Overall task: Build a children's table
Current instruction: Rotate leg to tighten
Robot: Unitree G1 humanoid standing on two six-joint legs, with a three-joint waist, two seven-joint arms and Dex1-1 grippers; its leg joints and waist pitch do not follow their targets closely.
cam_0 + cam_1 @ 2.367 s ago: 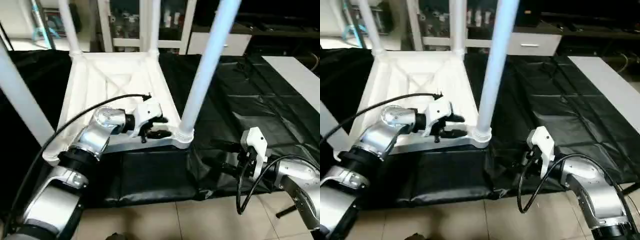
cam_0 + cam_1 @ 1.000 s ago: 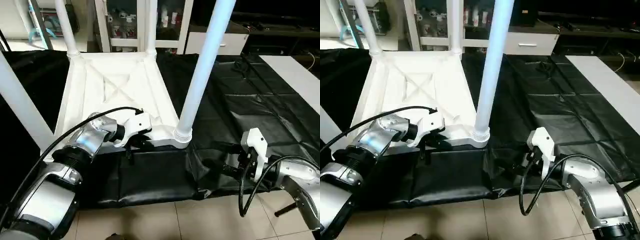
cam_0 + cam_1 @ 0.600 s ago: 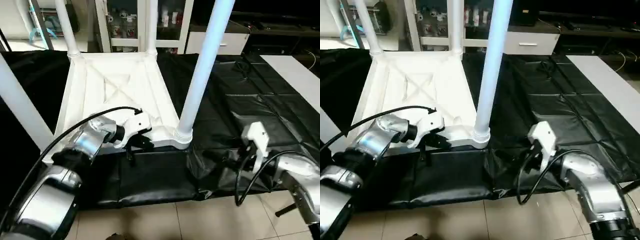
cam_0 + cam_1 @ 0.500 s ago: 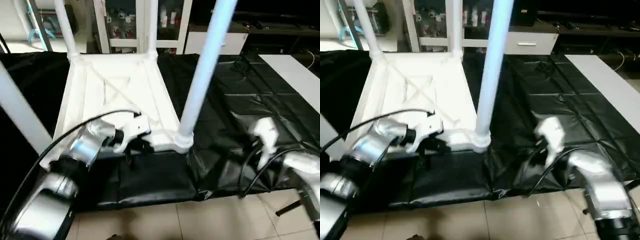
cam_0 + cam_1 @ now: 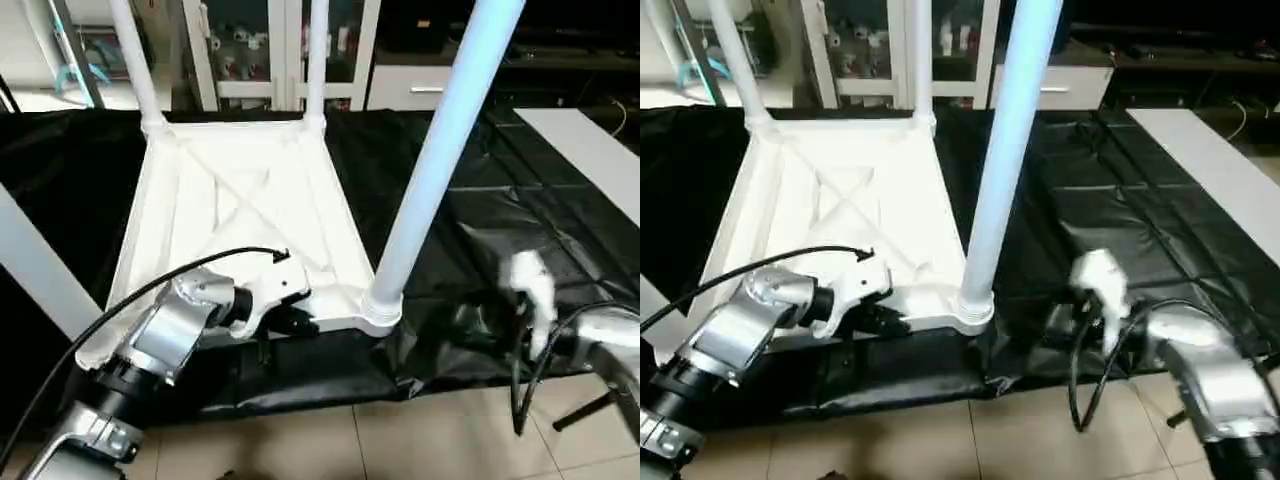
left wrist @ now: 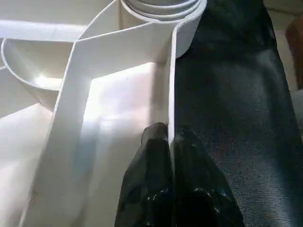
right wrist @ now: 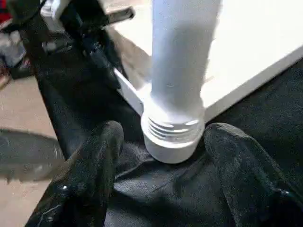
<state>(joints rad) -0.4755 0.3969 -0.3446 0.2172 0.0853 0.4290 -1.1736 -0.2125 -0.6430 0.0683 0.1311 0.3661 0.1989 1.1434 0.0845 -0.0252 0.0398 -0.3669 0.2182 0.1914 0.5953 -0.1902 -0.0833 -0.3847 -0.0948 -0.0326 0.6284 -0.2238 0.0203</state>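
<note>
The left gripper (image 5: 290, 320) is pinching the near rim of the upturned children's table (image 5: 240, 215) on the black cloth (image 5: 500, 230). The right gripper (image 7: 161, 156) is moving open toward the near right leg (image 5: 430, 170), probably to check it; closing and twisting comes next.

The right hand (image 7: 163, 177) is spread open, its fingers (image 7: 97, 163) just short of the threaded base of a white leg (image 7: 182, 71)
</note>
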